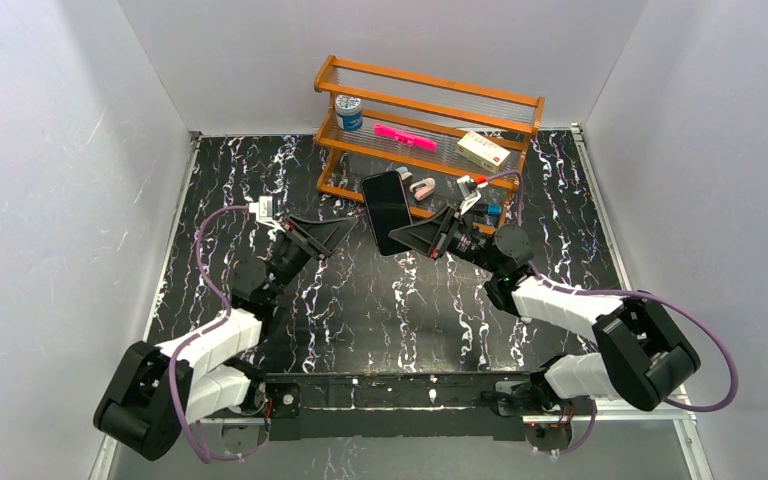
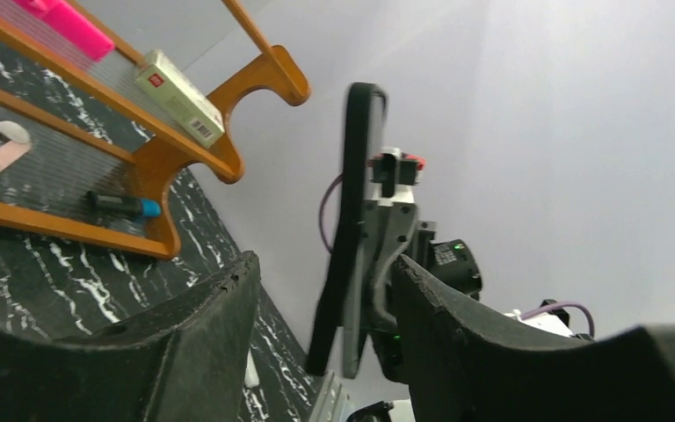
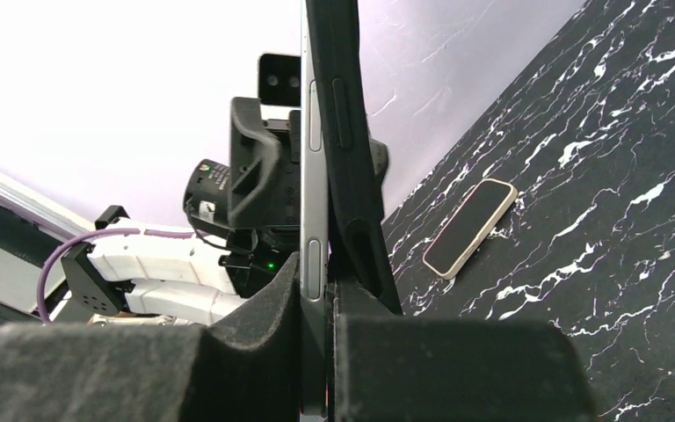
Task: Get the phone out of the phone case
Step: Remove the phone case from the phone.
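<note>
**CASED PHONE, HELD ALOFT, CASE PART-LIFTED**

Location: the phone (image 3: 314, 176) stood edge-up in the air above the counter (image 1: 360, 310), in front of the wooden rack (image 1: 425, 125).

Holder: the right claw (image 3: 315, 294), clenched on its lower end.

Covering: the phone case (image 3: 349, 132), black, sat on the phone's back. In the right wrist view its lower length appeared to stand off from the silver side. The lower end looked free of the pinch on the phone.

Attendant: the left claw (image 2: 325, 272) was released, spread wide and empty, just beside the case's edge. Whether it touched could not be told.

Also present: a pale-rimmed slab (image 3: 470, 229) lay flat on the counter, well apart.

Step in hand, as judged: seizing the lifted lip of the case.

Handling notes:
- The left claw should close on the black rim alone, clear of the silver frame, and bite deep enough not to slip.
- The pull ought to run away from the phone's back, rolling off one corner at a time.
- The right claw's pinch should stay on bare phone while the upper end frees.

Risk: a twist could lever the phone out and down onto the counter.
</note>
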Motion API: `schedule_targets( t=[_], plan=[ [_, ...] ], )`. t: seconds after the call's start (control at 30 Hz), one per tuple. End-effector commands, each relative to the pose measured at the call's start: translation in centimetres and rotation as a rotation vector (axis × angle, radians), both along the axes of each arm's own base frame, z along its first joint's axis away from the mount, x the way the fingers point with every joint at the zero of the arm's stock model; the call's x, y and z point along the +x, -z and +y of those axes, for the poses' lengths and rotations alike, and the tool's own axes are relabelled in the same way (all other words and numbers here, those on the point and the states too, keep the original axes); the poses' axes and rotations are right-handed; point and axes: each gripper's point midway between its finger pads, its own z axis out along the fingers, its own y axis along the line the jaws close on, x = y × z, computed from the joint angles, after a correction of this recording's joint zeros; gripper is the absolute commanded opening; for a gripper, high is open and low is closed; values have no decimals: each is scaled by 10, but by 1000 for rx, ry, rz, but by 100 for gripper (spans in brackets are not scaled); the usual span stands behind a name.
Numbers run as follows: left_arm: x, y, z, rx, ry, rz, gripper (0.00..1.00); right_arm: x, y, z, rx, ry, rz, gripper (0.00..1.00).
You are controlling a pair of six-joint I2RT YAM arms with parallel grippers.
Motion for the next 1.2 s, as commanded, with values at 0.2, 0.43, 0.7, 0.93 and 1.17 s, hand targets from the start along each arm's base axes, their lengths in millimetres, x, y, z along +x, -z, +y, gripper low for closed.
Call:
schedule_targets(
  t=[0.2,0.43,0.7,0.93,1.17],
  plan=[
    [-17,17,-17,125,158,-56,62,-9,-41,-10,69,14,-136,1],
    [-19,17,-24,139,204,-61,62,-9,-41,-8,80,-3,-132,1],
    [-16,18,-30,141,219,-48,59,-10,-40,-6,89,-20,-125,1],
    [-14,24,-31,139,217,-23,56,-12,-42,-7,100,-26,-131,1],
    [-17,26,-29,138,214,-20,57,-12,-43,-9,98,-17,-135,1]
  ],
)
